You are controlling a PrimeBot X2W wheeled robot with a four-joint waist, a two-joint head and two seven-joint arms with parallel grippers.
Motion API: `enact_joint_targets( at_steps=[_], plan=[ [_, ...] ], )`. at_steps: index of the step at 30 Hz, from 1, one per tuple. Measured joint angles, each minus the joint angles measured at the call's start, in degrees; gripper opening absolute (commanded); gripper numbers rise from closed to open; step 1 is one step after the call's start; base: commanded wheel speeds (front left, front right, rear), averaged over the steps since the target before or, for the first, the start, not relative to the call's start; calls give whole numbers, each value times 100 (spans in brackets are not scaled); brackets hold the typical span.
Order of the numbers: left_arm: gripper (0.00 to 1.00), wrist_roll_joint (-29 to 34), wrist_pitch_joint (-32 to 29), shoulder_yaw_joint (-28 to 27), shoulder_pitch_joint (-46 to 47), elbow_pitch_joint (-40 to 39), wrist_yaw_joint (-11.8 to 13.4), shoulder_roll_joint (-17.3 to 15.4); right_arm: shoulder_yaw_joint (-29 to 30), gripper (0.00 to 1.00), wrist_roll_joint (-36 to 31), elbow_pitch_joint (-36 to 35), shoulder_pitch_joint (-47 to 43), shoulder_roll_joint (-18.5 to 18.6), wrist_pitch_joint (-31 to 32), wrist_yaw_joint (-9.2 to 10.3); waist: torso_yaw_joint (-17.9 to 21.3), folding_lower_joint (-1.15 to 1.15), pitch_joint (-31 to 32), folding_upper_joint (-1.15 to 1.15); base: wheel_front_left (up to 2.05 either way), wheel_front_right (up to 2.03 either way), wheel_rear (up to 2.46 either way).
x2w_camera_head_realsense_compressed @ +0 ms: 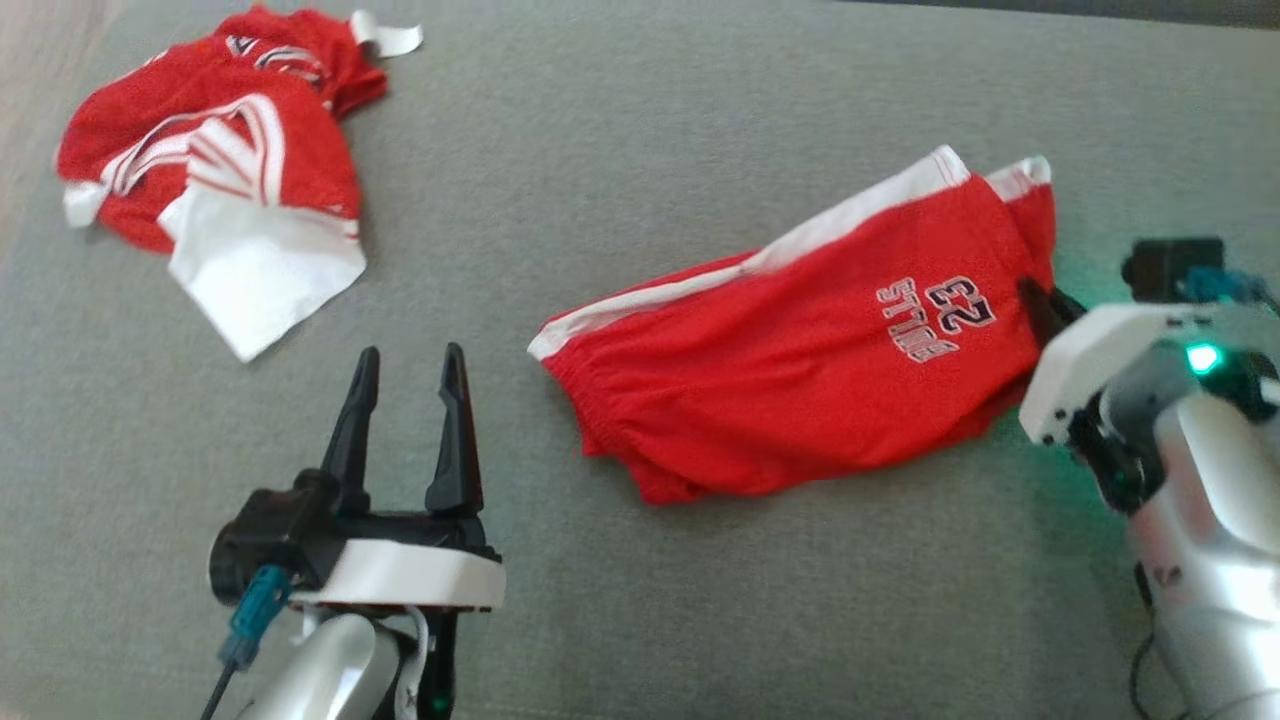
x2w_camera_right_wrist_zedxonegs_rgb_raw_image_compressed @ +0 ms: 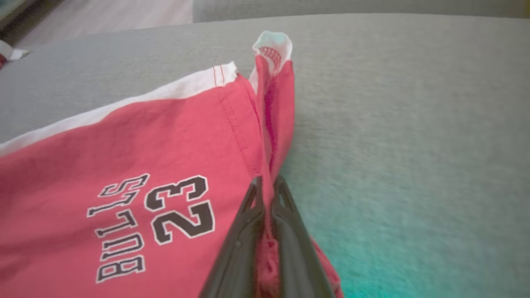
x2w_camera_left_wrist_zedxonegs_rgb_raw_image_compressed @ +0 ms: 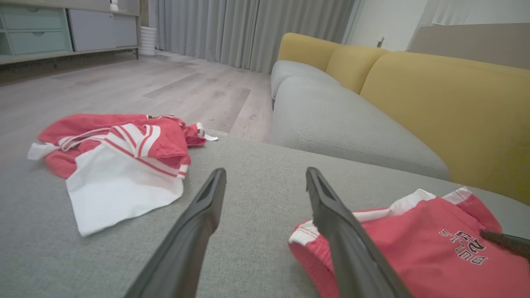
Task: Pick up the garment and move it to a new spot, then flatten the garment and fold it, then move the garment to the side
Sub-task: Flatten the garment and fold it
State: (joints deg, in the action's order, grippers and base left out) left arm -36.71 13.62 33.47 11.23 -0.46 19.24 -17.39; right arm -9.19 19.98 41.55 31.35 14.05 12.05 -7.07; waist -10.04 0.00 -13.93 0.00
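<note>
Left gripper (x2w_camera_head_realsense_compressed: 412, 352) nearest me, fingers wide, empty. Right gripper (x2w_camera_right_wrist_zedxonegs_rgb_raw_image_compressed: 268, 182) pinched tight on the hem edge of the red shorts (x2w_camera_head_realsense_compressed: 800, 390), which lie on the grey cushion (x2w_camera_head_realsense_compressed: 640, 600). Straightening step, I reckon. Next I drag them flat and let go, keeping clear of the crumpled jersey (x2w_camera_head_realsense_compressed: 220, 170) beyond.

Red shorts (x2w_camera_head_realsense_compressed: 800, 370), flat on sofa
</note>
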Motion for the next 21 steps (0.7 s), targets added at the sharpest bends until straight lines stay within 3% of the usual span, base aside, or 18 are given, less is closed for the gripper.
enact_joint_targets(
  at_steps=[15, 21],
  plan=[
    [100, 94, 5, 2, -328, 43, 43, -172, 1271, 0, -434, -783, -1460, -924, -606, 1, 1081, -1, 485, 0, 0, 0, 0],
    [100, 94, -45, 70, -328, 69, 40, -170, 1484, 0, -606, -1092, -1572, -1014, -503, 1, 1155, 0, 556, 0, 0, 0, 0]
  ],
)
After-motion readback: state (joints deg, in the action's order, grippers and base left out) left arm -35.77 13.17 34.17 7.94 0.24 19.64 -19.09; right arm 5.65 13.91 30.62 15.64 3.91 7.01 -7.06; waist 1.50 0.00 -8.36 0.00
